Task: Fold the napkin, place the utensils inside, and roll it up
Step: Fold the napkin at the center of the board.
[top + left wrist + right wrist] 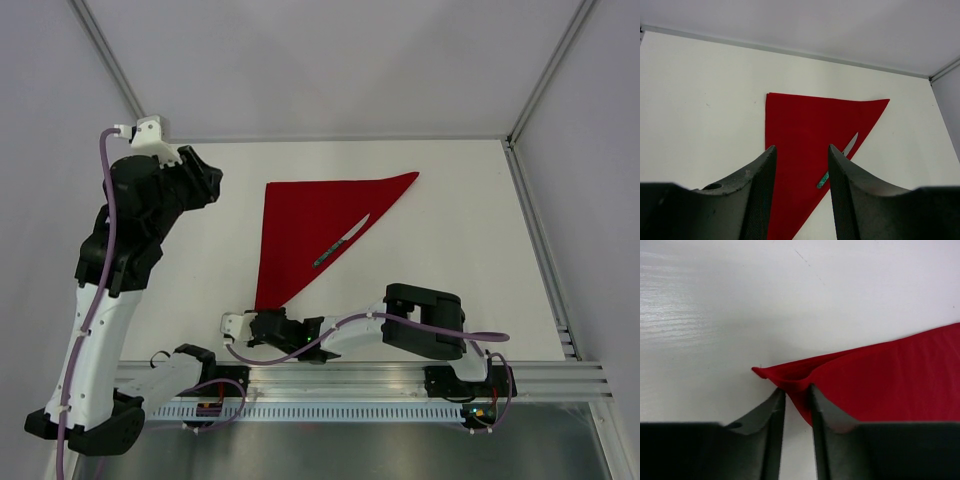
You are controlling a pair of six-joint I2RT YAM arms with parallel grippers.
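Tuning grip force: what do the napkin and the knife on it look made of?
Napkin: thin matte red cloth, likely woven; its corner puckers softly between the fingers of the right gripper. Knife: blade looks like polished metal, with a bright glint; handle darker, greenish from the left wrist, material unclear.

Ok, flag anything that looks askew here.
The knife lies right along the napkin's diagonal edge, its blade tip just inside the edge rather than centred. The napkin's near corner is puckered up off the table where the right gripper pinches it. Otherwise the fold lies flat.
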